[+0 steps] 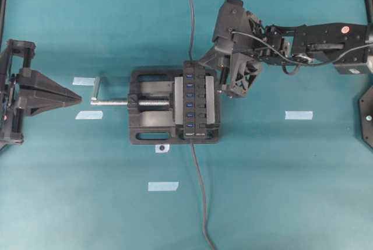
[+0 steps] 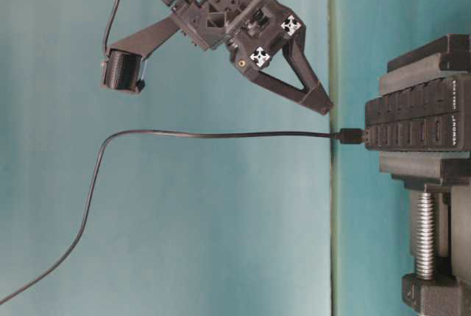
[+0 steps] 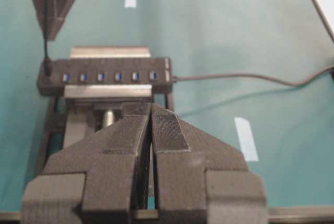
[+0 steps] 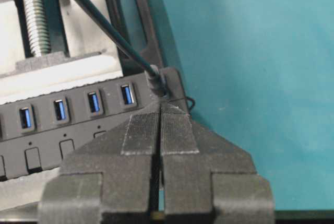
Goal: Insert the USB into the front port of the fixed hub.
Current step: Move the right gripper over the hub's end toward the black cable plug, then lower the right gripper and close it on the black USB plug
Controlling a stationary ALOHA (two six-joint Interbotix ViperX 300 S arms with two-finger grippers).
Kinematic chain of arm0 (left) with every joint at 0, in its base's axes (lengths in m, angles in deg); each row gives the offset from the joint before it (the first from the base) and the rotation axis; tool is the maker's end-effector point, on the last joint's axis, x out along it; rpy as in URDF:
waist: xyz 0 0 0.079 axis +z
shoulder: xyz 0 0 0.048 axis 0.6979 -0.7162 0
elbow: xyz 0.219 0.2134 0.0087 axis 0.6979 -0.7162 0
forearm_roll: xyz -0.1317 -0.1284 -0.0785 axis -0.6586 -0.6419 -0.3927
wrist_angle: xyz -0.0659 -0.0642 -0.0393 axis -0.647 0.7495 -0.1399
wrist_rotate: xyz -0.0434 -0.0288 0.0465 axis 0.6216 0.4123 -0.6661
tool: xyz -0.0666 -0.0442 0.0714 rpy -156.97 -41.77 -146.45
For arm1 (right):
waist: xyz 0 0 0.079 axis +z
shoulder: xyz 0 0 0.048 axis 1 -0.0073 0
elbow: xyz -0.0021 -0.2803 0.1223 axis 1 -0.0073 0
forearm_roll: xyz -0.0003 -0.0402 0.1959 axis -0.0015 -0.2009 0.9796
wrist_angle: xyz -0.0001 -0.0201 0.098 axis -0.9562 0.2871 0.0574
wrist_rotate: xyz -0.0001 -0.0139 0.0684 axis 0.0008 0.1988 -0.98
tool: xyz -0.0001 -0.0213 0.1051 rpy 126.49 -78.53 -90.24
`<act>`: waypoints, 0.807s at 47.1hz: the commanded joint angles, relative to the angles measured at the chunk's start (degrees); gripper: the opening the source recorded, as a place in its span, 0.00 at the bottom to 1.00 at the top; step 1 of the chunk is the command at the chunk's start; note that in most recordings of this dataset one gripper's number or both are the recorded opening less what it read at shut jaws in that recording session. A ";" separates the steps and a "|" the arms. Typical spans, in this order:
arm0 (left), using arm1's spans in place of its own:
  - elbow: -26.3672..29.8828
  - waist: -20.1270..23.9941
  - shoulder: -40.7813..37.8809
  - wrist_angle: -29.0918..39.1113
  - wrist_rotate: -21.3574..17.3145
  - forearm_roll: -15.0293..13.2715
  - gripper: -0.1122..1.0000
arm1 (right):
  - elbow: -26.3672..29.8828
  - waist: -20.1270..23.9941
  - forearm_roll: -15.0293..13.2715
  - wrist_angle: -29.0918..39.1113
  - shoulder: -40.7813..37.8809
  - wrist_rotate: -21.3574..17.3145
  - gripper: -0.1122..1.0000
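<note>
Teal table (image 1: 280, 192), hub (image 1: 197, 101) centre, USB (image 2: 349, 137) seated

Hub (image 1: 196, 100): long black bar before me, a row of blue ports (image 4: 93, 102) along its top face with small black buttons beside them, lying level and clamped crosswise between the vise's plates. USB (image 4: 156, 84): small black plug on a thin dark cable, seated upright in the hub's end port, the cable trailing away across the table.

A teal tabletop (image 1: 280, 192) carries a black vise (image 1: 145, 136) at its middle, pale tape strips (image 1: 162, 186) scattered around it, and two thin cables (image 1: 201, 203).
</note>
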 commanded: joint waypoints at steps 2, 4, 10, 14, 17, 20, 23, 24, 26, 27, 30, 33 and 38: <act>0.88 -0.09 -0.18 -0.26 0.09 0.09 0.10 | 1.32 -0.18 -0.09 -0.62 0.70 0.97 0.08; 0.88 -0.09 -0.18 -0.35 0.00 0.09 0.10 | 1.32 -0.18 -0.09 -0.70 0.70 1.32 0.09; 0.70 -0.09 0.09 -0.35 0.09 0.09 0.10 | 1.49 0.09 -0.09 -1.23 0.62 2.55 0.13; 0.62 -0.09 0.53 -0.26 0.09 0.09 0.10 | 1.58 0.00 -0.09 -1.41 0.53 2.81 0.22; 0.53 -0.09 0.79 -0.26 0.09 0.09 0.10 | 1.67 0.00 -0.09 -1.41 0.44 2.81 0.30; 0.44 -0.09 1.23 -0.26 0.09 0.09 0.10 | 1.85 -0.09 -0.09 -1.41 0.18 2.64 0.43; 0.26 -0.09 1.58 -0.35 0.00 0.09 0.10 | 2.29 0.09 -0.09 -1.41 -0.18 2.64 0.58; 0.26 -0.18 1.67 -0.35 0.09 0.09 0.10 | 2.37 0.18 -0.09 -1.41 -0.26 2.64 0.64; 0.18 -0.09 1.85 -0.26 0.09 0.18 0.10 | 2.64 0.35 -0.09 -1.49 -0.53 2.64 0.74; 0.18 -0.18 2.02 -0.35 0.09 0.09 0.10 | 2.81 0.44 -0.09 -1.49 -0.70 2.64 0.81; 0.09 -0.09 2.46 -0.26 0.09 0.09 0.10 | 3.16 0.53 -0.09 -1.76 -0.97 2.64 0.88; -0.09 -0.09 2.81 -0.26 0.09 0.09 0.10 | 3.43 0.70 0.00 -2.02 -1.32 2.64 0.85; -0.26 -0.09 3.25 -0.26 0.18 0.18 0.10 | 3.78 0.79 -0.09 -2.11 -1.85 2.64 0.80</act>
